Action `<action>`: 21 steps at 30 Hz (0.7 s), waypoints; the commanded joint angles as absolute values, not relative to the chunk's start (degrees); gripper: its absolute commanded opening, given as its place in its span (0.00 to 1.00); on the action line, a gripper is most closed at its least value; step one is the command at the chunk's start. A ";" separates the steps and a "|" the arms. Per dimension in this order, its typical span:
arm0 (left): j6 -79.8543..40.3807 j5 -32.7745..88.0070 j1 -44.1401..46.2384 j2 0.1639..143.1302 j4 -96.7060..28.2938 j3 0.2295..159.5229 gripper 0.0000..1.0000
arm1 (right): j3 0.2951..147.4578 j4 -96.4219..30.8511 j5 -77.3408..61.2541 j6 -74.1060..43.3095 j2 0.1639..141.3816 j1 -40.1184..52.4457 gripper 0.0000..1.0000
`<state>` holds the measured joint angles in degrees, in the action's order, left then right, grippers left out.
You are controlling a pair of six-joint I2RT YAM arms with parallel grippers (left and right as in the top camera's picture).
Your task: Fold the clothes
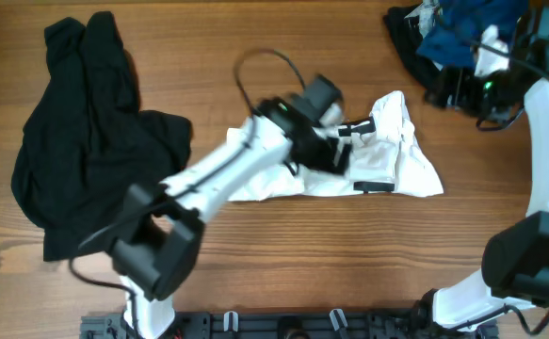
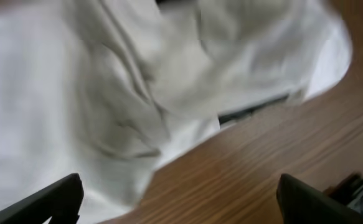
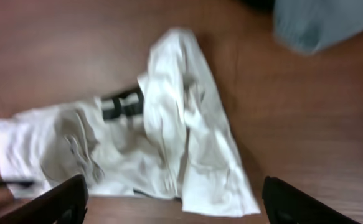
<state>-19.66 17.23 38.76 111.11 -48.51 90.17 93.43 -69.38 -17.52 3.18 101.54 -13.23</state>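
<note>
The white T-shirt (image 1: 401, 160) lies crumpled at the middle of the wooden table, with black stripe print showing on it. My left gripper (image 1: 338, 141) hovers over the shirt's left part. In the left wrist view the left gripper (image 2: 181, 205) is open and empty, with the shirt (image 2: 125, 81) filling the upper left. My right gripper (image 1: 458, 89) is at the far right, apart from the shirt. In the right wrist view the right gripper (image 3: 175, 205) is open and empty, and the shirt (image 3: 169, 137) lies ahead of it with a black stripe (image 3: 122, 102).
A large black garment (image 1: 86, 141) lies spread at the left of the table. A pile of dark and blue clothes (image 1: 453, 33) sits at the back right corner; blue cloth (image 3: 324, 25) shows in the right wrist view. Bare wood (image 1: 349, 254) lies in front of the shirt.
</note>
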 commanded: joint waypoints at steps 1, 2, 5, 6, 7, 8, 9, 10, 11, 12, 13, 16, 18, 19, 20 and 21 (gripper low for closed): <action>-19.77 16.82 28.88 102.41 -48.07 93.47 1.00 | 85.56 -66.17 -19.81 6.07 103.96 -13.30 0.95; -19.77 16.64 25.91 101.65 -48.25 93.47 1.00 | 82.28 -63.53 -20.25 6.11 103.96 -13.30 0.98; -19.77 16.67 20.49 101.45 -49.98 93.45 1.00 | 76.51 -58.43 -25.67 9.69 104.38 -13.30 1.00; -19.75 16.67 18.41 101.47 -51.46 93.45 1.00 | 74.46 -56.23 -28.71 10.61 105.16 -13.30 1.00; -19.75 16.67 17.32 101.47 -52.40 93.45 1.00 | 73.41 -54.83 -29.32 10.20 105.84 -13.30 1.00; -19.73 16.67 16.64 101.47 -53.01 93.45 1.00 | 72.66 -53.65 -29.91 10.13 106.52 -13.28 1.00; -19.49 16.64 16.05 101.47 -53.41 93.45 1.00 | 71.85 -52.47 -30.06 10.11 107.44 -13.04 1.00; -18.22 16.64 15.84 101.47 -53.58 93.43 1.00 | 71.55 -52.03 -30.02 10.11 108.51 -12.67 1.00; -16.84 16.43 15.84 101.47 -53.67 93.43 1.00 | 71.55 -51.79 -29.87 10.11 109.78 -12.29 1.00; -16.49 16.16 15.86 101.47 -53.71 93.43 1.00 | 71.55 -51.44 -29.43 10.04 110.78 -12.08 1.00; -16.51 15.79 15.88 101.47 -53.91 93.43 1.00 | 71.55 -51.07 -28.47 9.52 111.81 -11.97 1.00; -16.49 15.33 15.90 101.49 -54.37 93.43 1.00 | 71.55 -50.06 -21.76 5.41 114.08 -11.97 1.00; -16.51 14.74 15.90 101.49 -54.54 93.43 1.00 | 71.55 -49.52 -17.74 3.88 114.61 -12.03 1.00; -16.51 14.26 15.90 101.49 -54.65 93.43 1.00 | 71.55 -49.06 -15.66 3.03 114.63 -12.03 1.00; -16.51 13.61 15.90 101.49 -54.78 93.43 1.00 | 71.55 -48.53 -12.62 1.21 114.63 -12.03 1.00; -16.51 13.43 15.90 101.49 -54.78 93.43 1.00 | 71.55 -48.14 -10.28 0.14 114.63 -12.03 1.00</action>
